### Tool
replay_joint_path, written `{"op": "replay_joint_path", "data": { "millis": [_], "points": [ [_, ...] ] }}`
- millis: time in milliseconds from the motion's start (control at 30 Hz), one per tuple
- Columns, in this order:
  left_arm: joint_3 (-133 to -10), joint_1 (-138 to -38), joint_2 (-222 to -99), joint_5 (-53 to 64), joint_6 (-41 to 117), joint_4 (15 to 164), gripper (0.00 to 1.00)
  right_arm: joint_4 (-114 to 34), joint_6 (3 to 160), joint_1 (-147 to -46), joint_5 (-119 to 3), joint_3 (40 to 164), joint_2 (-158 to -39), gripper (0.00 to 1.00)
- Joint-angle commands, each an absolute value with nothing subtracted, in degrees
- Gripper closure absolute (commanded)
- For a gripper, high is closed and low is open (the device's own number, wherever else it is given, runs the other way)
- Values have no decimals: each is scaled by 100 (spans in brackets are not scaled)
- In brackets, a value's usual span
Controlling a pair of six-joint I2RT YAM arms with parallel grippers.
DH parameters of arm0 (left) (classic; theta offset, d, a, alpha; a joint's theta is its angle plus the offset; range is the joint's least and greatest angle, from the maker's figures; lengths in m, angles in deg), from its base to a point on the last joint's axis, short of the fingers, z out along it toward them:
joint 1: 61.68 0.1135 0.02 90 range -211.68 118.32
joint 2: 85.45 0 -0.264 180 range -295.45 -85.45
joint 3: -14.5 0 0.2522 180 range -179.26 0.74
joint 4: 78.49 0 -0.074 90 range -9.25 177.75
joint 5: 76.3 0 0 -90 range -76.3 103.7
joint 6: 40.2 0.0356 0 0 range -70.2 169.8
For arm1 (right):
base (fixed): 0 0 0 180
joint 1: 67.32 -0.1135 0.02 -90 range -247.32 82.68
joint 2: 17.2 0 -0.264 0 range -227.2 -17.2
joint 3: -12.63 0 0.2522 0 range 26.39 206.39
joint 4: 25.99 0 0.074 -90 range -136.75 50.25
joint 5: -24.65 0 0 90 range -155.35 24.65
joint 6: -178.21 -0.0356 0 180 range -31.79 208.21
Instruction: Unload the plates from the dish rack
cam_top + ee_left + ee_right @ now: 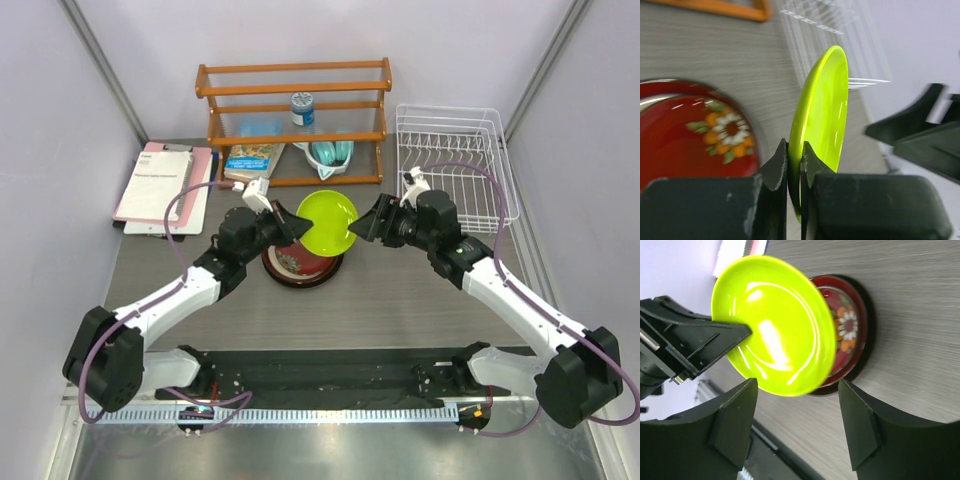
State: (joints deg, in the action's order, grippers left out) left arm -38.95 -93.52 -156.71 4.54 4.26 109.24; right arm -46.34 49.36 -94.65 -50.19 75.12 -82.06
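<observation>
The jaws of your left gripper were pinched on the near rim of the green plate. Those of your right gripper stood spread around its opposite rim, not gripping it. On the table, the dish rack sat behind the right arm with no plates visible in it. The stack of plates lay under the green plate, toward the left arm. The plate hung tilted between both arms, so I judge the left arm was the one to lower it.
</observation>
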Motion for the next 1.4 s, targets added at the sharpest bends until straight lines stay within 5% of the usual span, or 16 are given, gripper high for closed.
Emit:
{"op": "replay_joint_path", "data": {
  "millis": [0, 833, 933, 1133, 1300, 1367],
  "points": [
    [-4013, -9315, -15383, 1535, 989, 9875, 100, -4915, 5287, -9483, -5795, 7692, -7907, 27],
    [-3802, -9078, -16587, 1977, 990, 9918, 100, -5390, 5701, -9474, -6324, 7543, -7863, 20],
    [-3811, -9078, -16587, 2038, 981, 9751, 93, -5381, 5718, -9483, -6359, 7561, -7890, 20],
    [-3741, -9078, -16455, 2117, 1007, 9584, 54, -5381, 5753, -9483, -6447, 7543, -7969, 20],
    [-3741, -9078, -16297, 2223, 1130, 9382, 45, -5381, 5841, -9474, -6509, 7534, -8012, 20],
    [-3767, -9078, -16166, 2267, 1165, 9224, 31, -5416, 5894, -9483, -6850, 7526, -8004, 20]
  ]
}}
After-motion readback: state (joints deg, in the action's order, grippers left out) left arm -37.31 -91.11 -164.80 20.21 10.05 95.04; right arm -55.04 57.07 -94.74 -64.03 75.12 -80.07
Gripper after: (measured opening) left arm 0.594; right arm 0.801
